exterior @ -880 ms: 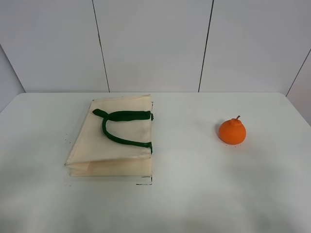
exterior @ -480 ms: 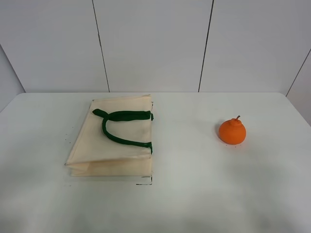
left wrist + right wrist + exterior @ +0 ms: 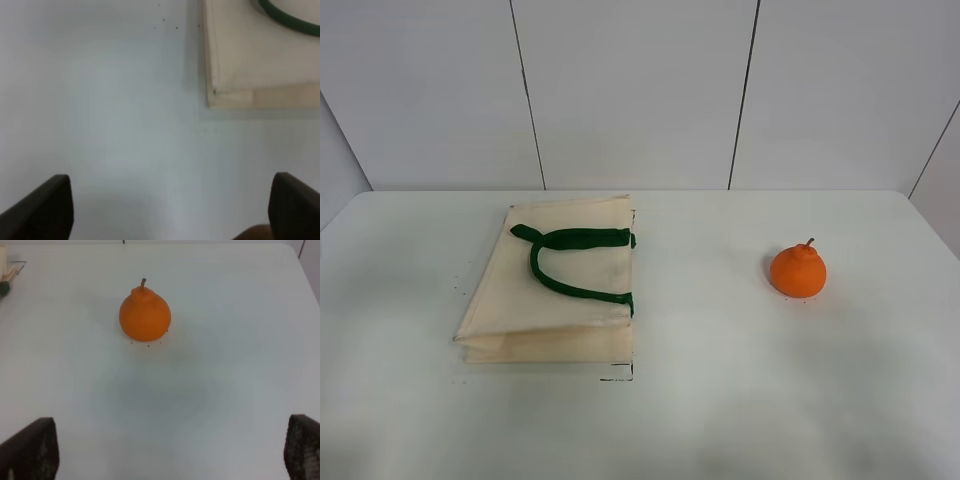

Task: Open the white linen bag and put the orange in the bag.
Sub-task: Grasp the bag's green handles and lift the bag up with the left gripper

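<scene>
The white linen bag [image 3: 555,295] lies flat and closed on the left half of the table, with its dark green handles [image 3: 570,262] folded on top. The orange [image 3: 798,271] stands upright on the right half, well apart from the bag. Neither arm shows in the exterior high view. In the left wrist view my left gripper [image 3: 170,207] is open and empty above bare table, short of a corner of the bag [image 3: 260,55]. In the right wrist view my right gripper [image 3: 165,447] is open and empty, some way short of the orange [image 3: 145,315].
The white table [image 3: 720,400] carries only the bag and the orange. A panelled white wall [image 3: 640,90] rises behind its far edge. The table's right corner [image 3: 295,252] shows beyond the orange in the right wrist view.
</scene>
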Motion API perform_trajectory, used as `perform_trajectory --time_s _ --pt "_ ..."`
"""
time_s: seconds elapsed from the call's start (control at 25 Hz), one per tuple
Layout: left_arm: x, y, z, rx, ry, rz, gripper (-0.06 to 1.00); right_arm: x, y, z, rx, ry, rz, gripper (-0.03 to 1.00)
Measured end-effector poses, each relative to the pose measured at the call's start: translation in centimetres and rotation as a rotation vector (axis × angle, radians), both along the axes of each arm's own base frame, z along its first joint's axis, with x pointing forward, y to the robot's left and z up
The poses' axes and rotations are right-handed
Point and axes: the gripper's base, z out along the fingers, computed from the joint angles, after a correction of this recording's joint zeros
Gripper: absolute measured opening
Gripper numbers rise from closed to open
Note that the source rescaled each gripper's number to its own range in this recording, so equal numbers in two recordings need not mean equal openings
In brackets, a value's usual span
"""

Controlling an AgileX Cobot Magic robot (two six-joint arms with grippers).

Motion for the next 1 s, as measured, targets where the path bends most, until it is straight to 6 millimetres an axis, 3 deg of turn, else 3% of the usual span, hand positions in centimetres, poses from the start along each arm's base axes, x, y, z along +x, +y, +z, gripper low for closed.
perform_trajectory --time_s 0.12,0.24,0.44,0.6,0.8,1.0 --pt "5.5 0.1 1.4 -0.002 0.098 0.000 1.00 0.0 0.0 0.0 0.000 0.000 0.000 1.00" --pt "11.2 0.1 1.5 -0.002 0.184 0.000 1.00 0.0 0.0 0.0 0.000 0.000 0.000 1.00" --pt "20.3 0.2 -0.3 -0.004 0.300 -0.001 1.00 0.0 0.0 0.0 0.000 0.000 0.000 1.00" --pt "26.2 0.3 -3.3 -0.006 0.358 -0.002 1.00 0.0 0.0 0.0 0.000 0.000 0.000 1.00" --pt "31.2 -0.5 -6.9 -0.072 0.422 0.013 1.00 0.0 0.0 0.0 0.000 0.000 0.000 1.00" --pt "33.2 -4.1 -8.9 -0.102 0.444 0.014 1.00 0.0 0.0 0.0 0.000 0.000 0.000 1.00"
